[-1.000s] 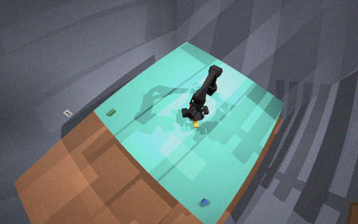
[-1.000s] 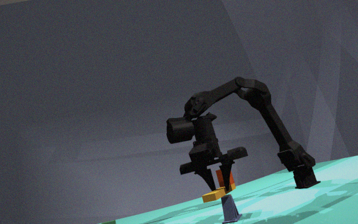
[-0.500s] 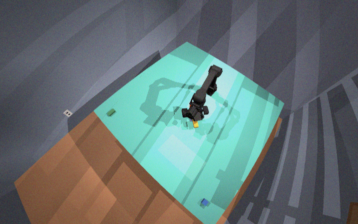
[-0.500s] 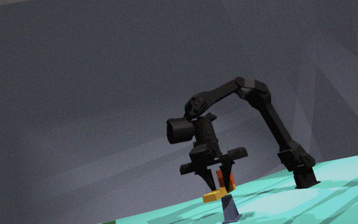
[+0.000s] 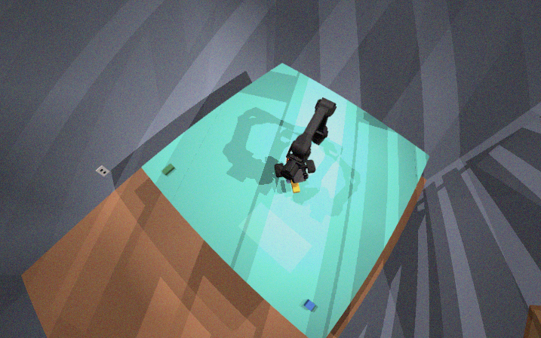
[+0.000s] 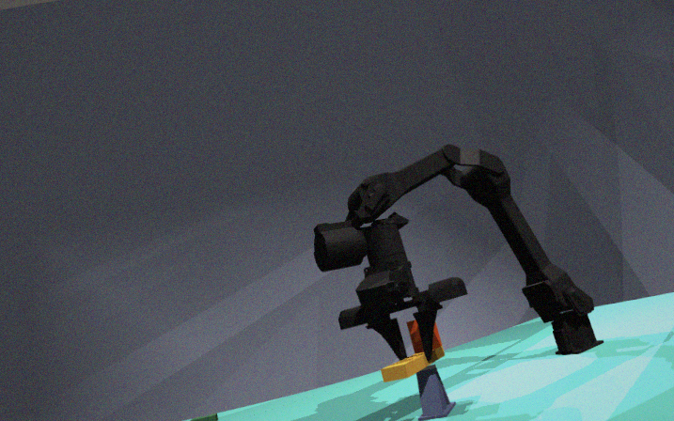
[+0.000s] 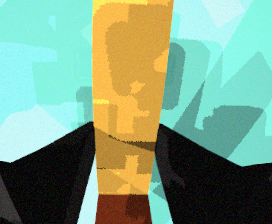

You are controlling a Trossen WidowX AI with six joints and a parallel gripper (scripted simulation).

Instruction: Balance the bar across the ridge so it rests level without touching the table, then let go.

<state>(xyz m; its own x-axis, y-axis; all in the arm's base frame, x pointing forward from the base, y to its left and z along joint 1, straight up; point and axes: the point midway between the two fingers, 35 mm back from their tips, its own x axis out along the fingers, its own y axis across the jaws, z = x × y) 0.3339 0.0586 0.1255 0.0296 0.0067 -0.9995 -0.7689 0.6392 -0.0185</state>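
A yellow-orange bar is held across my gripper, which is shut on it. An orange-red block stands on the bar's end nearer the arm's base. The slate-purple ridge stands on the table directly under the bar in the exterior view, its narrow top at or just below the bar's underside. I cannot tell whether they touch. The bar is clear of the table. In the wrist view the bar hides the ridge.
A green block lies near the table's left corner. A blue block lies near the bottom corner in the top view. A paler square patch marks the table between the bar and the blue block. Shadows cross the table.
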